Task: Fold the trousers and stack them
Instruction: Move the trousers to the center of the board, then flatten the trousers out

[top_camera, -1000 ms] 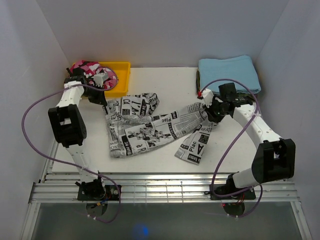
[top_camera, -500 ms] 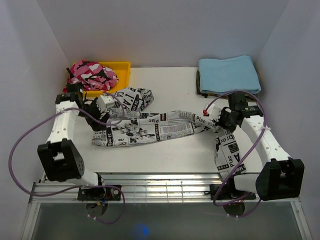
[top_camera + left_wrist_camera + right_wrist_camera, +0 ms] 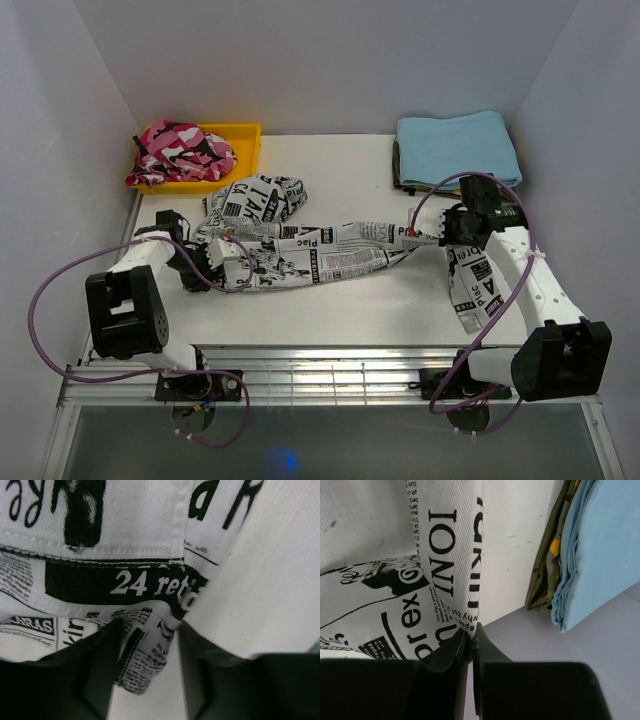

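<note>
Closest to me, my left jaws are down low on the left side of the table. They're standing apart with a little fold of the trousers poking up between them, and nothing's pinched there yet as far as I can see. My right jaws, over on the right, are clamped tight on a thin edge of the same cloth.

The trousers run across the middle of the table. One leg is stretched into a twisted rope between my two sides. The other leg trails from the right jaws down toward the near edge, and the waist end is bunched up just behind the left jaws.

Further back, the yellow tray with the pink camo garment sits in the far left corner, not far past that bunch. The light blue folded cloth is in the far right corner, just beyond my right jaws.

What worries me:
- If the left jaws close on only that small fold, it'll probably slip out the moment I pull.
- The right grip has very little fabric too, so any tension could yank it loose.
- The leg is twisted, so folding it as it lies would likely come out lumpy.
- Swinging wide could drag the bunch into the tray.
</note>
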Available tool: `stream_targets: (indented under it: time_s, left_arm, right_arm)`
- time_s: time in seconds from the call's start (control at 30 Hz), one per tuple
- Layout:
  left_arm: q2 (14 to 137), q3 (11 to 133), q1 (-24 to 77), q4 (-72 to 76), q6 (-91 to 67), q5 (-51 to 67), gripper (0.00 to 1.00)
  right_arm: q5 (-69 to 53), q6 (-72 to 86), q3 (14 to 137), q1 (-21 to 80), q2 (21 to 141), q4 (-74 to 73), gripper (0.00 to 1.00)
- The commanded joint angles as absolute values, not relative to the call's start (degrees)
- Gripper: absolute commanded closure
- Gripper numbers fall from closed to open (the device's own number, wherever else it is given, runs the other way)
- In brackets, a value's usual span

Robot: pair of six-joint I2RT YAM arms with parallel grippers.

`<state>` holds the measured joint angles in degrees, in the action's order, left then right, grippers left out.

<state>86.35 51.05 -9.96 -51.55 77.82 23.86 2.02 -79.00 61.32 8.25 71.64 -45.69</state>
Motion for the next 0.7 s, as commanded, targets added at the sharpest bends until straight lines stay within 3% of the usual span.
stream_targets:
  time_s: [0.0, 0.07, 0.17, 0.27, 0.37, 0.47, 0.57, 0.6, 0.67]
  left_arm:
    - [85.9, 48.2, -10.1, -43.3, 82.6, 20.3, 0.57]
    - [85.0, 47.3, -11.1, -43.6, 84.9, 18.4, 0.77]
    - [81.3, 48.5, -15.5, -47.1, 91.1, 18.8, 0.97]
    - [78.1, 50.0, -20.2, -50.7, 96.8, 20.4, 1.0]
    - [77.0, 52.2, -23.5, -54.4, 100.3, 21.7, 1.0]
    - [76.5, 52.9, -24.3, -56.2, 100.4, 22.3, 1.0]
    - [75.1, 51.9, -24.3, -56.2, 99.7, 22.5, 1.0]
    - [74.8, 51.5, -24.4, -56.2, 99.1, 22.1, 1.0]
    - [74.9, 50.0, -24.4, -55.4, 98.0, 20.7, 1.0]
  right_arm:
    - [4.6, -87.6, 65.6, 6.9, 72.6, -48.9, 0.92]
    - [4.1, -88.8, 66.3, 6.3, 73.7, -51.8, 0.92]
    - [2.5, -89.6, 65.9, 6.2, 75.8, -55.2, 0.92]
    - [0.6, -89.8, 65.8, 6.2, 80.1, -55.5, 0.92]
    - [-2.0, -84.7, 68.5, 6.8, 87.2, -52.1, 0.84]
    - [-3.1, -78.2, 76.5, 6.5, 94.6, -53.2, 0.61]
    - [-8.9, -72.8, 86.0, 2.6, 97.0, -58.9, 0.03]
    - [-9.8, -71.9, 87.3, 1.2, 96.8, -62.0, 0.1]
    - [-12.0, -71.5, 88.2, -4.3, 95.0, -64.6, 0.1]
